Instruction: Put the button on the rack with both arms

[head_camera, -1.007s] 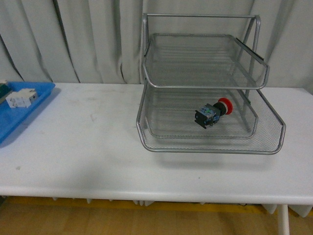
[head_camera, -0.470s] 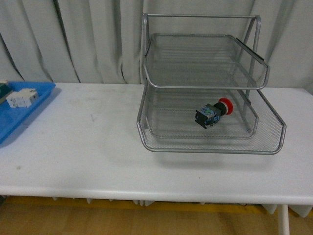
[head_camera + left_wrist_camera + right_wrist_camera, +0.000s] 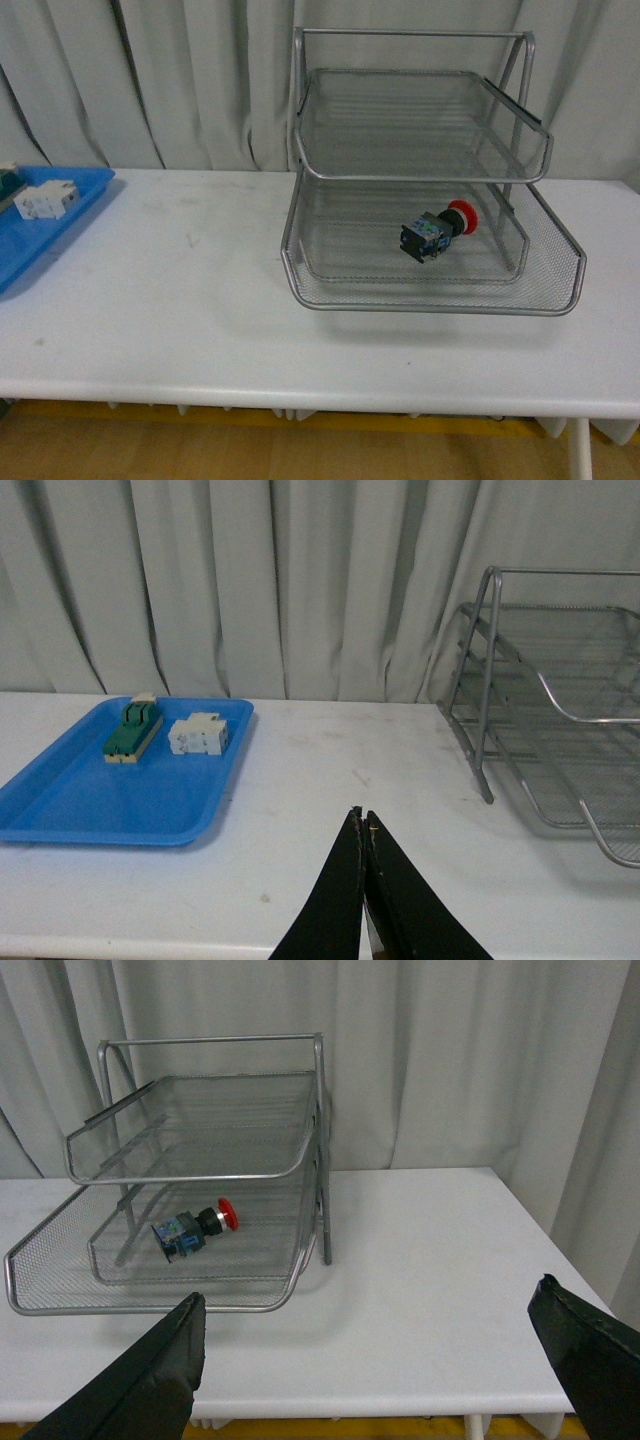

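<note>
The button (image 3: 436,228), red cap on a dark body with blue bits, lies on its side in a lower tier of the silver wire rack (image 3: 330,292). It shows in the right wrist view (image 3: 194,1228) inside the rack (image 3: 190,1180) too. Neither arm shows in the front view. My left gripper (image 3: 364,820) is shut and empty above the white table, between the blue tray and the rack (image 3: 560,715). My right gripper (image 3: 365,1325) is open wide and empty, hovering near the table's front edge beside the rack.
A flat blue tray (image 3: 70,805) at the table's left holds a green-and-cream switch (image 3: 131,731) and a white blocky component (image 3: 198,734); it also shows in the front view (image 3: 40,245). Grey curtains hang behind the white table (image 3: 180,300).
</note>
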Controlling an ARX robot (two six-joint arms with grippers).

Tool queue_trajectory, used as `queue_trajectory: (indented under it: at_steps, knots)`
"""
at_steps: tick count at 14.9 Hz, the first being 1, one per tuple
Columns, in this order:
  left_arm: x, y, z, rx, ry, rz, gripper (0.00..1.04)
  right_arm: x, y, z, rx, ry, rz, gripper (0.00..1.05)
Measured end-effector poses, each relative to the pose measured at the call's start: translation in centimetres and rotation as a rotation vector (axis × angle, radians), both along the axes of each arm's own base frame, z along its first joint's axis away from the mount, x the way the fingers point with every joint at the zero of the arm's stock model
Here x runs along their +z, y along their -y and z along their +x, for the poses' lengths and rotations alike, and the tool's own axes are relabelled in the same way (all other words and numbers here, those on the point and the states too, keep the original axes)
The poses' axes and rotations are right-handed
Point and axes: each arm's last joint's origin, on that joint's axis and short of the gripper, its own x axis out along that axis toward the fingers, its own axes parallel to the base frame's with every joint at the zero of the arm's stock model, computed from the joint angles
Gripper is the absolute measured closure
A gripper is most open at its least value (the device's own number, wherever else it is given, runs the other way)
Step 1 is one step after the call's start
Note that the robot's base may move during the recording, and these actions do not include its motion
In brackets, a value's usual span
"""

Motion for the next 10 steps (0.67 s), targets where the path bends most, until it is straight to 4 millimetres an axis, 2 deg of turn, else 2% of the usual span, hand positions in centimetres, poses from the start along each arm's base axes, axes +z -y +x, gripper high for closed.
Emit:
queue_trajectory:
  at_steps: [8, 10]
  knots:
    - [0.0, 0.0, -1.2, 0.0, 0.0, 0.0, 1.03, 0.0, 0.0, 0.0, 0.0, 0.0, 0.0, 0.06]
    - [-0.7, 0.0, -2.1, -0.001, -0.043, 0.0, 1.03, 0.0, 0.0, 0.0, 0.0, -0.001, 0.0, 0.06]
